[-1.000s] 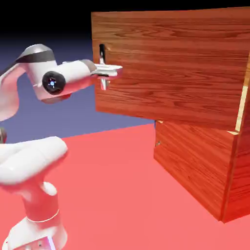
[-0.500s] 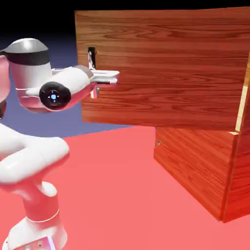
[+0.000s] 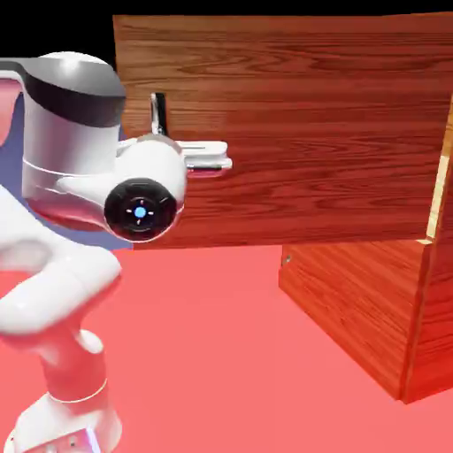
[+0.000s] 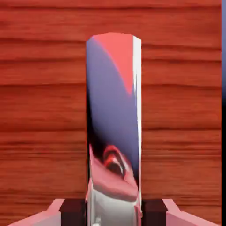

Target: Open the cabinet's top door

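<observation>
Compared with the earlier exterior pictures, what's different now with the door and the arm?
The top door has swung further open, its handle edge moving toward the exterior view's left. The gripper travelled with it, its fingers closed on the handle, and the hand has turned with the door. Nothing was newly grasped or let go. The lower door stayed closed.

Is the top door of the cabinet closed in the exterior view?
No, the top door stands swung out from the cabinet.
</observation>
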Available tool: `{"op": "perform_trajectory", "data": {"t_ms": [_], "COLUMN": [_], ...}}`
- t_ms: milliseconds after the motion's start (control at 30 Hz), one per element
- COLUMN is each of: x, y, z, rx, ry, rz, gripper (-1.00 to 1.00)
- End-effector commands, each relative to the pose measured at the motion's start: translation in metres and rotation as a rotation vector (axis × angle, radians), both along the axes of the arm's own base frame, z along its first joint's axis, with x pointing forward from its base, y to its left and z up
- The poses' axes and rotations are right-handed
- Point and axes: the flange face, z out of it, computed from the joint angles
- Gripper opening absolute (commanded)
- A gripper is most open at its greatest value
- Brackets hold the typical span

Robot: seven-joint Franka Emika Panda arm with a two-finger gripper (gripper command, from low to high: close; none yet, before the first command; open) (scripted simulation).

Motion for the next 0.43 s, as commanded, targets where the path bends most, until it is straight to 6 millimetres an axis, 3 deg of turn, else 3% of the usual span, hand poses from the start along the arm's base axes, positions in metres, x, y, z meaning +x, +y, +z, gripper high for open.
{"op": "perform_trajectory", "data": {"t_ms": [0, 400], "x": [0.000, 0.015], "y": [-0.009, -0.113], "z": [0.000, 0.000], "rx": [0.000, 0.000], "ry": [0.000, 0.000], "rz": [0.020, 0.229], "gripper": [-1.00, -1.00]}}
